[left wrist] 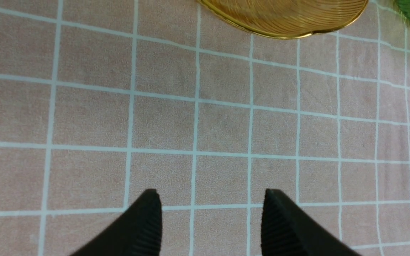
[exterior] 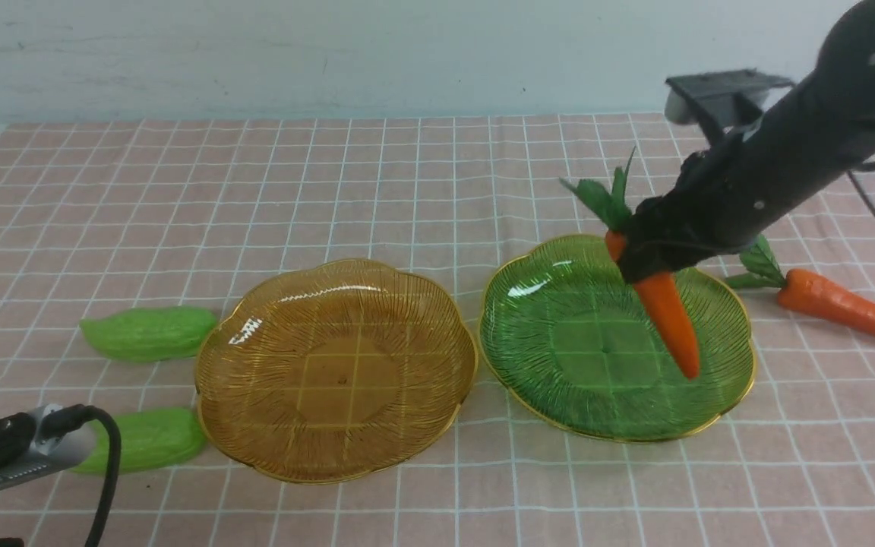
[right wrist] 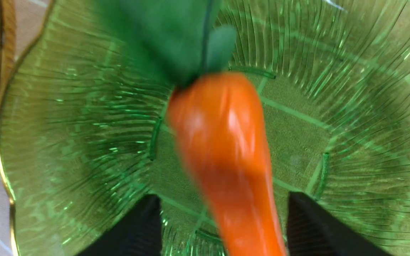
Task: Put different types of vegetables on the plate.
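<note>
While left claw and right claw stand spread, one carrot drops toward green plate.
Nothing plated; second carrot at its three o'clock, gourds nine.

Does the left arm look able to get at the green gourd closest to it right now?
Probably yes: the left end effector looks open and holds nothing, and nothing covers the near gourd except the arm itself, partly overlapping it in view.
</note>
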{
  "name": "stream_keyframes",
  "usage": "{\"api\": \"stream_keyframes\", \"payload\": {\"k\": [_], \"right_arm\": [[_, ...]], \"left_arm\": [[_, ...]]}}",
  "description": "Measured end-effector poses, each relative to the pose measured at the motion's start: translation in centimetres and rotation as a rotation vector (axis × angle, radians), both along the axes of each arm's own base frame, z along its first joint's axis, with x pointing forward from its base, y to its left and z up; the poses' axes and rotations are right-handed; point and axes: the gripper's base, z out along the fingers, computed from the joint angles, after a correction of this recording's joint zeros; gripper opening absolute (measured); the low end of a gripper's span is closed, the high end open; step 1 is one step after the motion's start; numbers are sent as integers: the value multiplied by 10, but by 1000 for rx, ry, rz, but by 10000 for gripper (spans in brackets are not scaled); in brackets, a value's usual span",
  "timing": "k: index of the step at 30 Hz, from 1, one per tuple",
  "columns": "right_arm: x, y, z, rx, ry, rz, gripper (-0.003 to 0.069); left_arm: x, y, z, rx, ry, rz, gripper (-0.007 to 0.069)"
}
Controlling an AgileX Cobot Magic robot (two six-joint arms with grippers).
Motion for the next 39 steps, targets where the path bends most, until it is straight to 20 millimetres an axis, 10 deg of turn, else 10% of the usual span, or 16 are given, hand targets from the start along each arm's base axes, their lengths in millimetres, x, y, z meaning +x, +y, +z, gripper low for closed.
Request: {"api": "stream_keyframes", "payload": {"k": [7, 15, 21, 25, 33, 39], "right_arm": [[13, -14, 19, -211, -103, 93, 564], [35, -71, 10, -490, -134, 43, 28], [40, -134, 3, -433, -81, -171, -8], [44, -143, -19, -446, -26, -145, 95], [51, -143, -50, -463, 2, -91, 524], [55, -143, -62, -464, -6, -81, 575]], "left_arm": [[0, 0, 0, 0, 0, 0, 357], [0, 0, 0, 0, -1, 2, 357], [2, 1, 1, 3, -20, 13, 357], [2, 1, 1, 5, -20, 13, 357], [2, 2, 0, 22, -21, 10, 357], [2, 2, 0, 22, -21, 10, 357]]}}
